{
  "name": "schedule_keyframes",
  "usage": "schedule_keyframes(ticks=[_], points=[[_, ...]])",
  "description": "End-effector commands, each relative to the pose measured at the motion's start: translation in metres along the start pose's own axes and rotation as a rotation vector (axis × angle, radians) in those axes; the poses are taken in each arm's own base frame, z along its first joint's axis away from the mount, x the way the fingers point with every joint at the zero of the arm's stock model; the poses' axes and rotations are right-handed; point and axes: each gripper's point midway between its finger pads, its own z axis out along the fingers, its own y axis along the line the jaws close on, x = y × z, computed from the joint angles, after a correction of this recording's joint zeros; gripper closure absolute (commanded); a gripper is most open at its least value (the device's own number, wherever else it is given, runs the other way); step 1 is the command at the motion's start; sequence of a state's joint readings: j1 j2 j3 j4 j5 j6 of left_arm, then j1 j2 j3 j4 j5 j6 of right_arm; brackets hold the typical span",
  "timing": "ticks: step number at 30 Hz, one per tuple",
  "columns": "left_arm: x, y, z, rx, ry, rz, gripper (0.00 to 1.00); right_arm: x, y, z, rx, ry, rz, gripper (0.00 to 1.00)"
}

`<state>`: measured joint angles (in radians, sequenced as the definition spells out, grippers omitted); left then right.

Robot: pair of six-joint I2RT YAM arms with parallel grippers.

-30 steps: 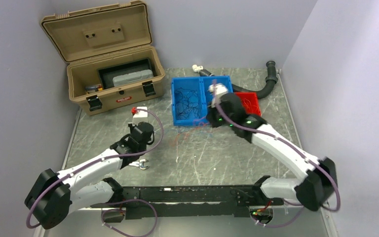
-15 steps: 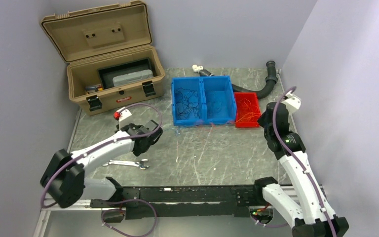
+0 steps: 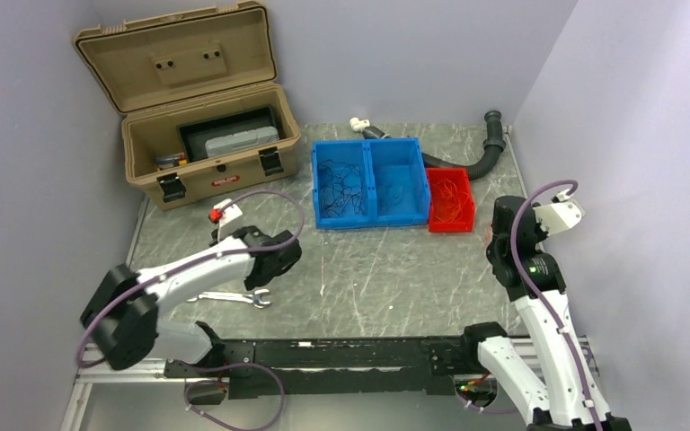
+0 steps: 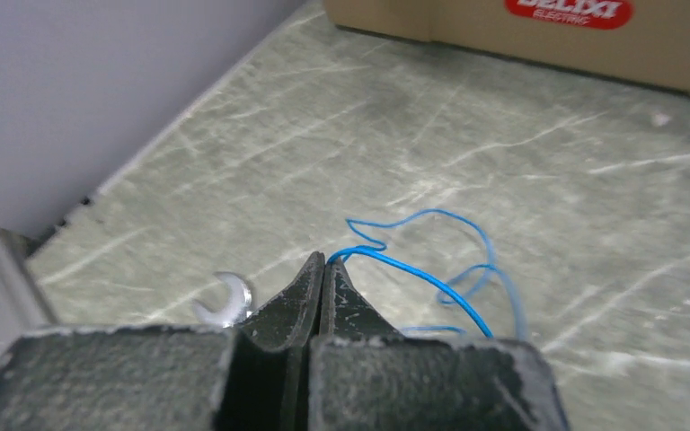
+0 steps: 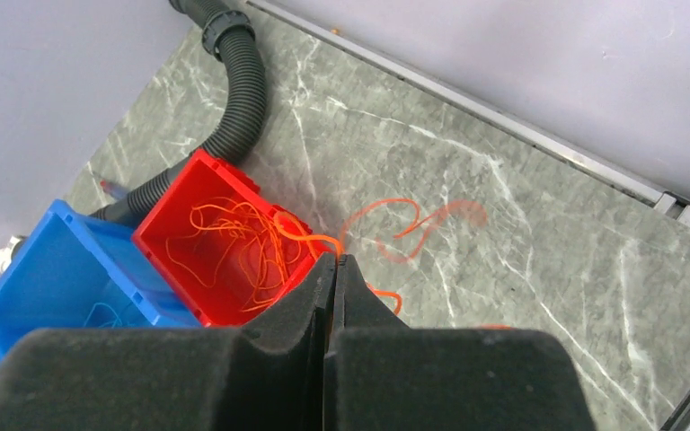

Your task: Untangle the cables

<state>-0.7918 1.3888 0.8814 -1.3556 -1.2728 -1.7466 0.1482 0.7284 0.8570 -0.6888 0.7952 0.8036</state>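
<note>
Both arms are drawn back from the bins, each with one strand. The left jaws are closed on a blue wire point(image 4: 395, 261), nipped at the very tip. The rest curls out in loose loops over the worktop point(image 4: 521, 162), near a wrench point(image 4: 225, 301). The right jaws are closed too, on an orange wire point(image 5: 449, 212) that springs forward in a curl over the worktop just beside the red bin point(image 5: 169, 189).

The other wires lie in the bins. From above, dark wires point(image 3: 340, 184) fill the left half of the blue bin point(image 3: 368, 219), blue wires point(image 3: 397, 190) lie in its right half, and orange wires point(image 3: 450, 193) lie in the red bin. I see no bunch loose on the worktop, so the sorting looks far along.

These strands should handle as almost weightless, limp yet springy. They hold their kinks and will likely hook on anything they brush. Being so thin and smooth, one can slide out of the jaws or be missed altogether, so only the tips, fully shut, will hold one. The best hold is probably near an end, so the length trails free and does not drag its neighbours along. A pull from mid-strand could tighten a loop. Slow, low moves suit them, and a release close over the matching bin, since a curl may bounce out.
</note>
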Motion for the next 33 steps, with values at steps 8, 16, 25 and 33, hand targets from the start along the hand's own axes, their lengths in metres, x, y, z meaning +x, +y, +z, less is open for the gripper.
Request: schedule_keyframes(ticks=[8, 16, 25, 33], points=[[0.002, -0.096, -0.033, 0.804, 0.001, -0.026, 1.0, -0.043, 0.051, -0.01, -0.16, -0.042, -0.026, 1.0], [0.004, -0.113, -0.043, 0.868, 0.028, 0.022, 1.0, -0.105, 0.081, -0.03, -0.205, -0.11, 0.026, 1.0], [0.005, -0.122, -0.054, 0.953, 0.017, 0.046, 1.0, -0.15, 0.129, -0.052, -0.372, -0.151, 0.076, 1.0], [0.006, -0.124, -0.055, 0.968, 0.019, 0.057, 1.0, -0.14, 0.162, -0.034, -0.419, -0.122, 0.081, 1.0]])
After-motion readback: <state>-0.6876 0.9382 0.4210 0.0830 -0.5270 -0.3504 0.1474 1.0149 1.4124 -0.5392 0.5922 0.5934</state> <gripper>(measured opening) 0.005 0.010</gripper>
